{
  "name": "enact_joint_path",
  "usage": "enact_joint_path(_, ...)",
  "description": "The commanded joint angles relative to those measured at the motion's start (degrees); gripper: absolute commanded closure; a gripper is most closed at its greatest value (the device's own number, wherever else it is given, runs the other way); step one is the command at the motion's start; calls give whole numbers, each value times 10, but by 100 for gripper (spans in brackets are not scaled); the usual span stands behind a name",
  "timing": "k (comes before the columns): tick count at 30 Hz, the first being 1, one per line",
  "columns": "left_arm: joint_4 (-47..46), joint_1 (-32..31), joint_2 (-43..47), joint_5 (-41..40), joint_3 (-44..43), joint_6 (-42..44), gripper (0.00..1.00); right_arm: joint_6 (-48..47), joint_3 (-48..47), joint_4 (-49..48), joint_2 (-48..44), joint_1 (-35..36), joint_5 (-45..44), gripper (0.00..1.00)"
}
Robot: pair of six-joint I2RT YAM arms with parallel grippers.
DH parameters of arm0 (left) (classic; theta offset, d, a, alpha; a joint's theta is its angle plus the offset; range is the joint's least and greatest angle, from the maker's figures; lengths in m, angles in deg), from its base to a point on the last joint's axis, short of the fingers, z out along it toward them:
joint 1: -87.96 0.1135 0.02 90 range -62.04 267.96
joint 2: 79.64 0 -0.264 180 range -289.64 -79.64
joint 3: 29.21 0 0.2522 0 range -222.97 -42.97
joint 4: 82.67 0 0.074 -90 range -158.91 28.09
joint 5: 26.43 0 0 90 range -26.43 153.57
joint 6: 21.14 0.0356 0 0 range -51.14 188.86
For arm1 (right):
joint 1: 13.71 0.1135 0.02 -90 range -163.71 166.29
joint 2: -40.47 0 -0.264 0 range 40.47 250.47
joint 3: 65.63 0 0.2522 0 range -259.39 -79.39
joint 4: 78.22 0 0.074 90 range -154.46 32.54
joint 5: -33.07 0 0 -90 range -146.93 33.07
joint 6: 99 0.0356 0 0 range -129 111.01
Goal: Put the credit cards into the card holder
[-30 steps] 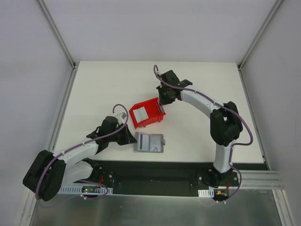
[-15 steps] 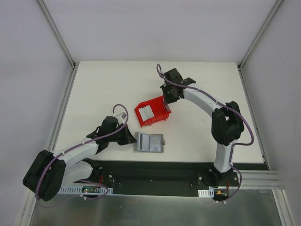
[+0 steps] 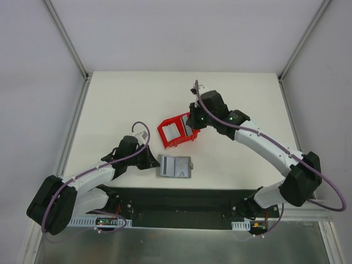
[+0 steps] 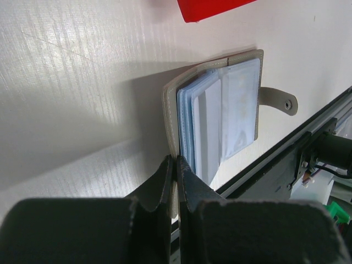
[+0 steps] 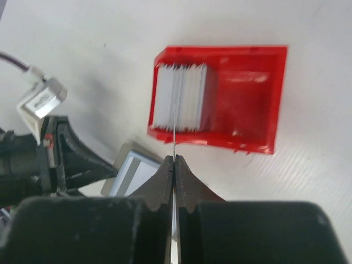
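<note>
nearest the arm bases, the card holder (image 3: pixel 175 166) lies open and flat on the table (image 3: pixel 110 110), close to the table's near edge, pale blue sleeves facing up. its snap tab (image 4: pixel 278 102) sticks out on the side away from the left gripper (image 4: pixel 176 165). that gripper sits at the holder's left edge with its fingers clenched together. the grey cover edge runs into the pinch, so it looks to be pinning the holder in place. just beyond the holder, apart from it, stands the red bin (image 5: pixel 247 93), with the credit cards (image 5: pixel 181 96) stacked on edge at one end. above the bin, the right gripper (image 5: pixel 174 162) is closed on one credit card (image 5: pixel 174 135) (seen edge-on, only a thin line).

the step in hand, as i read it, is carrying a picked card from bin to holder. the next move calls for clearing the bin's near wall, tipping the card closer to flat and lining its leading edge up with a sleeve mouth. room is tight at the holder: left fingers on one side, table edge just behind, bin just beyond. past the bin the table gives room for turning.
</note>
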Motion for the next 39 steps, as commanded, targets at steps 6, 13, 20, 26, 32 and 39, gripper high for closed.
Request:
enact_joint_path(6, -9, 1, 28, 7, 7, -12, 100, 199, 187, -207, -59, 176, -126, 100)
enact_joint_path(13, -11, 1, 45, 11, 19, -16, 100, 243, 177, -270, 20, 244, -167, 100)
enact_joint_path(20, -11, 1, 56, 8, 23, -19, 100, 254, 168, -265, 54, 248, -163, 100)
enact_joint_path(26, -13, 1, 53, 10, 22, -17, 100, 261, 168, -266, 68, 249, -146, 100)
enact_joint_path(32, -13, 1, 51, 9, 21, -16, 100, 255, 162, -256, 72, 252, -153, 100)
enact_joint_path(39, -13, 1, 51, 7, 22, -16, 100, 250, 171, -235, 61, 255, -174, 100)
